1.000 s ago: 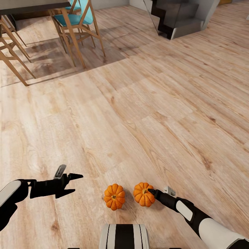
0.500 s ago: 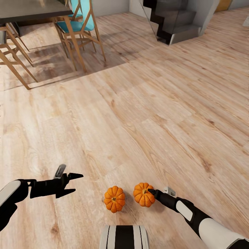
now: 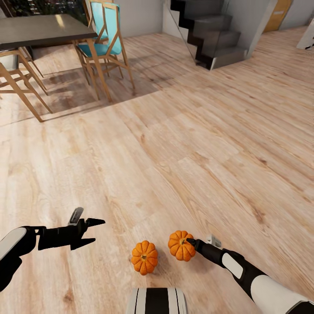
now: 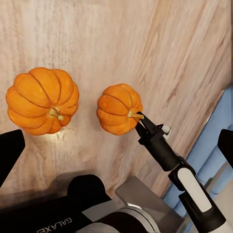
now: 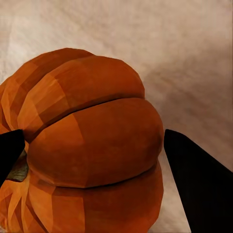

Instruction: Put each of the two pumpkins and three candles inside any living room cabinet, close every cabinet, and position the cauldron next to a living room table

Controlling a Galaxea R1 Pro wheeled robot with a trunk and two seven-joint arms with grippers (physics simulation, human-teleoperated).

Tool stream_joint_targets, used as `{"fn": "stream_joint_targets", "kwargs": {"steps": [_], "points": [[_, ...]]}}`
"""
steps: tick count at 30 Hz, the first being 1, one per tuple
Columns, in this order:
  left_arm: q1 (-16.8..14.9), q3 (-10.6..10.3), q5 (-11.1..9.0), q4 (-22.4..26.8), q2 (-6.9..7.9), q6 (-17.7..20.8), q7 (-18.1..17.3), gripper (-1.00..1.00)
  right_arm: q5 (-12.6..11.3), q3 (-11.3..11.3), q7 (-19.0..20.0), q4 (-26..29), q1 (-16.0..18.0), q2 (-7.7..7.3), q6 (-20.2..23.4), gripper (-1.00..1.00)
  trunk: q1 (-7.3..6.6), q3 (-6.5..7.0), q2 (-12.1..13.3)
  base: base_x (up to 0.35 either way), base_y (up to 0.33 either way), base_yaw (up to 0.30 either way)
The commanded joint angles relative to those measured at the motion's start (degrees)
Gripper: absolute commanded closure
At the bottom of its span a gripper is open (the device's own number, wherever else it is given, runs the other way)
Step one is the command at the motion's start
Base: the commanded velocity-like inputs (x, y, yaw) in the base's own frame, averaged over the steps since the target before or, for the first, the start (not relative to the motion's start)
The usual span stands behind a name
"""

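Nearest the robot's base (image 3: 157,300) are two pumpkins, one on the wood floor (image 3: 174,144) and one held above it. The right gripper (image 3: 189,241) clamps the side of the right pumpkin (image 3: 179,245) — in the right wrist view that pumpkin (image 5: 92,145) sits between its dark fingers. The second pumpkin (image 3: 144,257) lies free just beside it. The left gripper (image 3: 92,231) hangs spread and empty — left of both. Beyond, a dark table (image 3: 41,29) with a teal chair (image 3: 104,30), and stairs (image 3: 209,32).

One small ribbed pumpkin is set on plank flooring (image 3: 183,144), another held above it to the right, with a flat-topped dining table (image 3: 39,29) far behind.
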State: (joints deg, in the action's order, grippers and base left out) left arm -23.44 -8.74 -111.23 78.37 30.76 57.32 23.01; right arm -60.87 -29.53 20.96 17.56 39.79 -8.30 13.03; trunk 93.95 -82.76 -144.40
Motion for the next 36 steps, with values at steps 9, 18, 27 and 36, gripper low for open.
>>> {"fn": "stream_joint_targets", "kwargs": {"steps": [9, 18, 27, 36], "points": [[-0.03, -0.45, -0.57, 0.03, 0.00, -0.01, 0.55, -1.00, -0.39, -0.27, -0.36, 0.11, 0.02, -0.13, 0.74, 1.00, -0.24, 1.96, 0.11, 0.000, 0.000, 0.000], [-0.03, -1.12, -0.53, 0.03, -0.08, -0.04, 0.61, -1.00, -0.83, -0.19, -2.50, 1.08, 0.02, -0.14, 5.11, 1.00, -0.47, 3.96, 0.23, 0.000, 0.000, 0.000], [-0.03, -1.17, -0.40, -0.05, -0.22, -0.10, 0.88, -1.00, -1.23, 0.36, -0.38, 4.97, 0.02, -0.22, 7.31, 1.00, -0.70, 5.95, 0.35, 0.000, 0.000, 0.000], [-0.03, -1.98, -0.25, -0.06, -0.38, -0.12, 1.01, -1.00, -1.44, 3.12, 0.58, 7.74, 0.02, -0.24, 9.49, 1.00, -0.93, 7.95, 0.47, 0.000, 0.000, 0.000]]}}
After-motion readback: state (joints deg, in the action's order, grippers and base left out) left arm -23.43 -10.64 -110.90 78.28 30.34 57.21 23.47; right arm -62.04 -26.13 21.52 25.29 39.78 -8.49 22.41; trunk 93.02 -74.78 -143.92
